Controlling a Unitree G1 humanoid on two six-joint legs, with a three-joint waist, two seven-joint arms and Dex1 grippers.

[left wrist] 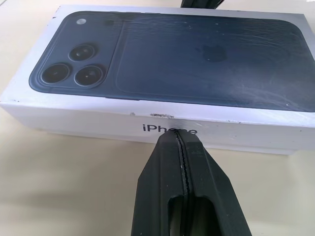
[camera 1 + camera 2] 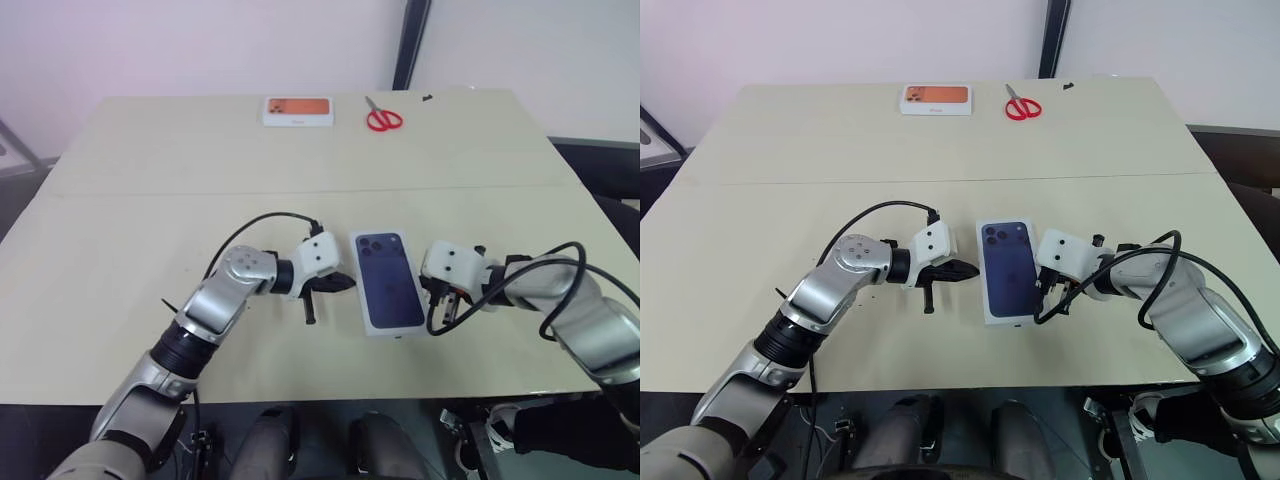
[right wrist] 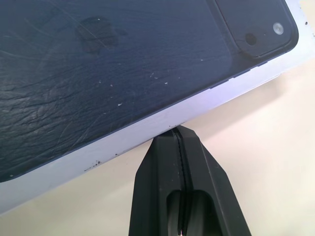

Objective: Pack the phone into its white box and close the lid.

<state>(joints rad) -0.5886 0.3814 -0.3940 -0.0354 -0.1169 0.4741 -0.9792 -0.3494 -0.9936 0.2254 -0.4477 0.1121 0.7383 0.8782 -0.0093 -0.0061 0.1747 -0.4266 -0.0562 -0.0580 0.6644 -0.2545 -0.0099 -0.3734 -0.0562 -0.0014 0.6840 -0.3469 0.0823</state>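
Where the lid (image 1: pixel 162 78) faces sideways, "iPhone"

The lid (image 2: pixel 387 282) lies between both grippers (left gripper (image 2: pixel 345 284), right gripper (image 2: pixel 432 292)), scissors (image 2: pixel 383 117) far behind.

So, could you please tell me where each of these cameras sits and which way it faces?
Left eye view: on the head, looking forward and down over the table; both arms show, either side of the lid.
Right eye view: beside it, same scene, same arms.
Left wrist view: on the left wrist, looking along the shut left gripper at the lid's lettered side.
Right wrist view: on the right wrist, looking along the shut right gripper at the lid's opposite edge.
Shared: the lid's printed top.
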